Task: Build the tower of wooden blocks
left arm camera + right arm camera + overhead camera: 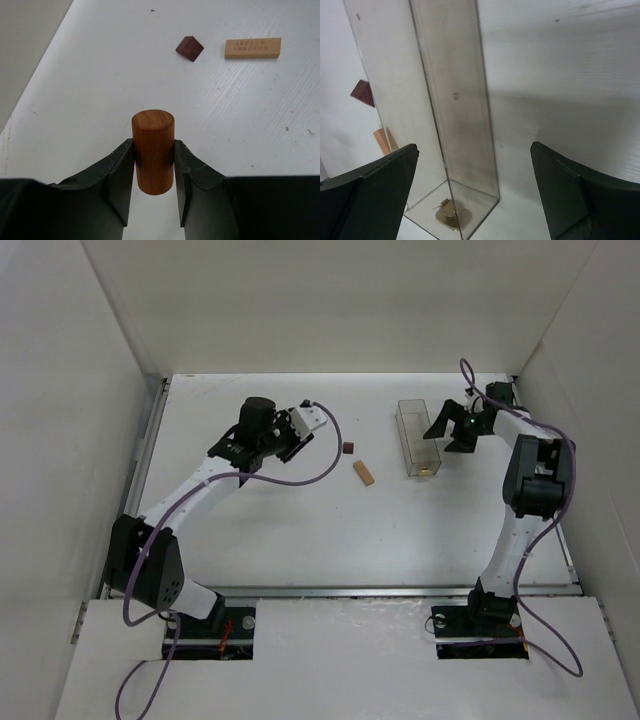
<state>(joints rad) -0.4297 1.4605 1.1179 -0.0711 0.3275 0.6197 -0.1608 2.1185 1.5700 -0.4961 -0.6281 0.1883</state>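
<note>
Gripping the orange-brown round block (153, 130) upright, the left pincer (154, 170) has both dark fingers clamped on its sides above the white table (100, 75); whether the base touches down, I can't tell. Ahead and to the right lies the dark red-brown pointed piece (189, 48), and further right, with a gap between, the pale tan flat bar (252, 48). The right pincer (474, 147) gapes wide, holding nothing, the clear plastic box (455, 95) stretching away straight ahead of it.
</note>
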